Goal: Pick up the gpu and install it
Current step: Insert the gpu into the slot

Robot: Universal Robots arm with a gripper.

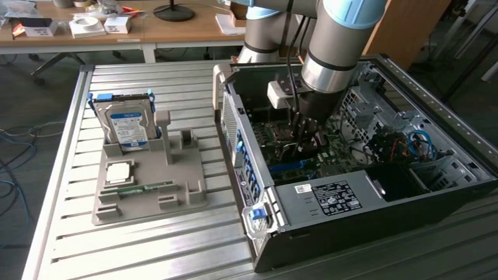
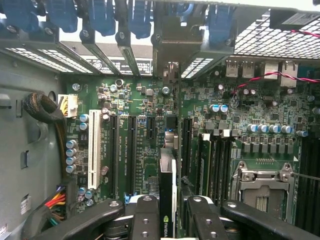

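Observation:
The gpu (image 2: 168, 182) is a thin dark card with a green logo on its edge, seen edge-on in the wrist view. My gripper (image 2: 168, 212) is shut on it, one black finger (image 2: 145, 215) on each side. The card stands upright over the green motherboard (image 2: 145, 100), running between the long black slots (image 2: 131, 150) and the memory slots (image 2: 215, 165) toward the rear brackets. Whether its edge sits in a slot I cannot tell. In the exterior view my gripper (image 1: 304, 137) reaches down into the open computer case (image 1: 424, 99).
A white slot (image 2: 93, 150), the CPU socket (image 2: 262, 185) and cable bundles (image 2: 47, 107) surround the card. On the exterior view's left, a grey fixture (image 1: 183, 195) holds a silver hard drive (image 1: 128, 125), a square chip (image 1: 118, 172) and a green memory stick (image 1: 144, 188).

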